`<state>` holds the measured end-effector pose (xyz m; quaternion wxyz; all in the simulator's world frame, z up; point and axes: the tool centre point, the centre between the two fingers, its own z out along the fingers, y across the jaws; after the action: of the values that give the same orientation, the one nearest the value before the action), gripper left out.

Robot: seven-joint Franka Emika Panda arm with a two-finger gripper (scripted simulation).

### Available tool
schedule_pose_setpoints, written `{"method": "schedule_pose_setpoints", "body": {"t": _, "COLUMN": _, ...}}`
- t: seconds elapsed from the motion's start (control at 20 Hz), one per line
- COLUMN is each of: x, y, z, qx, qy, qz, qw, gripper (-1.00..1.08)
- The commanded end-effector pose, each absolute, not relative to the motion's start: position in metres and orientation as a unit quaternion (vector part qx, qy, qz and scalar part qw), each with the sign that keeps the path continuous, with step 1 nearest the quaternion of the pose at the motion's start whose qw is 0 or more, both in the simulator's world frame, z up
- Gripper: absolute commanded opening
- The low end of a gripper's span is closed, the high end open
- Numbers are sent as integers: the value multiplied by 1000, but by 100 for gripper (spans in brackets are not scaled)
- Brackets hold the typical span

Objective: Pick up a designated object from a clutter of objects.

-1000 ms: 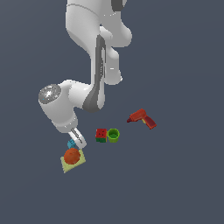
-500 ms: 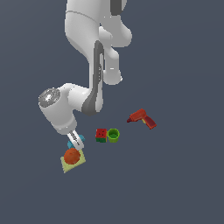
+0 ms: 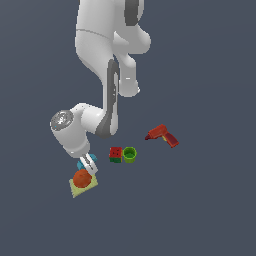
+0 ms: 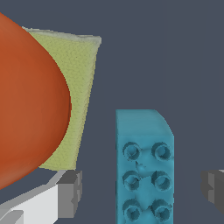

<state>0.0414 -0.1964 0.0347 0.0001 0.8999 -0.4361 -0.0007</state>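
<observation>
Between the spread fingertips of the gripper sits the teal brick, studs up, pads not touching it yet. Jaws wide, straddling it. Approach looks done; closing and lifting are left, I'd judge. Brick lies just beside the orange ball, at about 12 o'clock from it in the exterior view. Ball rests on the yellow-green pad. Green cup looks empty, touching the red-green cube. Red drill well apart at 2 o'clock.
</observation>
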Motion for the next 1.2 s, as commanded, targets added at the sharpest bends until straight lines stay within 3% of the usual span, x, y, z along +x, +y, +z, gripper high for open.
{"method": "schedule_pose_setpoints", "body": {"t": 0.0, "x": 42, "y": -196, "z": 26, "qx": 900, "qy": -436, "qz": 0, "qw": 0, "gripper": 100}}
{"method": "schedule_pose_setpoints", "body": {"t": 0.2, "x": 43, "y": -197, "z": 22, "qx": 900, "qy": -436, "qz": 0, "qw": 0, "gripper": 100}}
{"method": "schedule_pose_setpoints", "body": {"t": 0.25, "x": 43, "y": -197, "z": 22, "qx": 900, "qy": -436, "qz": 0, "qw": 0, "gripper": -100}}
{"method": "schedule_pose_setpoints", "body": {"t": 1.15, "x": 40, "y": -191, "z": 40, "qx": 900, "qy": -435, "qz": 5, "qw": -2, "gripper": -100}}
